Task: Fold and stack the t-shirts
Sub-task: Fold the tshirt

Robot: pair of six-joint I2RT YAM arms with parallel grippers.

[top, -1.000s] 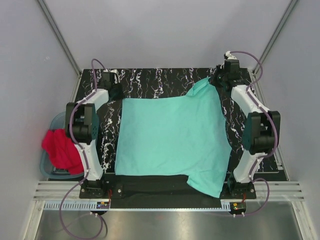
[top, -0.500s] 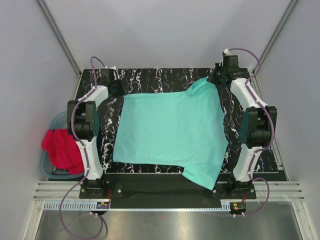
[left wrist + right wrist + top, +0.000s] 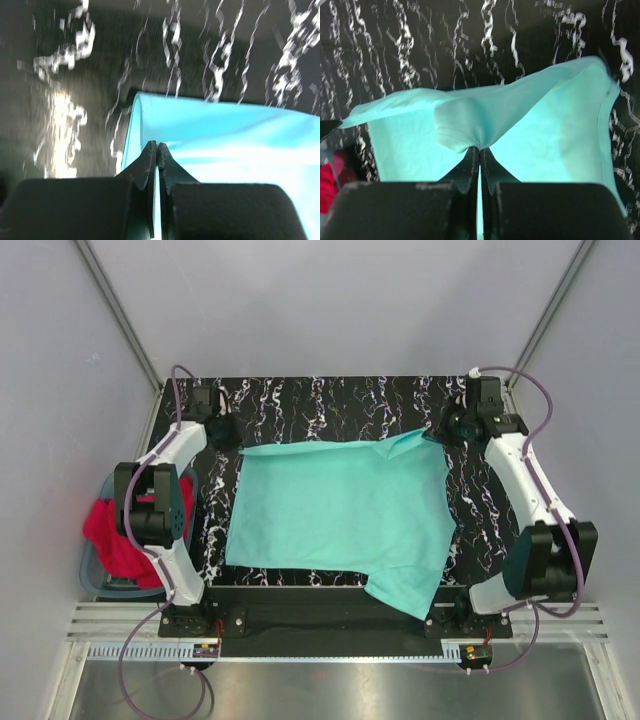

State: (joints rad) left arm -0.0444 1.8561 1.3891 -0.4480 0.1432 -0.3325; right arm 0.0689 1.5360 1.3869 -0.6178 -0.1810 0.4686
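Arms are stretching up both sides of the frame, left gripper (image 3: 156, 147) and right gripper (image 3: 480, 150) each clamping a far corner of the teal t-shirt (image 3: 340, 510) spread mid-frame; marbled table (image 3: 330, 400) is showing above it. At left edge, the red t-shirt (image 3: 105, 530) is sitting in the tub (image 3: 92, 580).

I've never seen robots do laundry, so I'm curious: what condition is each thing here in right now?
Mint-teal green cloth t-shirt: spread open, unfolded, far corners pinched.
Bright red cloth t-shirt: crumpled, unfolded.
Translucent blue-grey plastic tub: upright, holding the red t-shirt.
Left hand: shut on the teal t-shirt.
Right hand: shut on the teal t-shirt.
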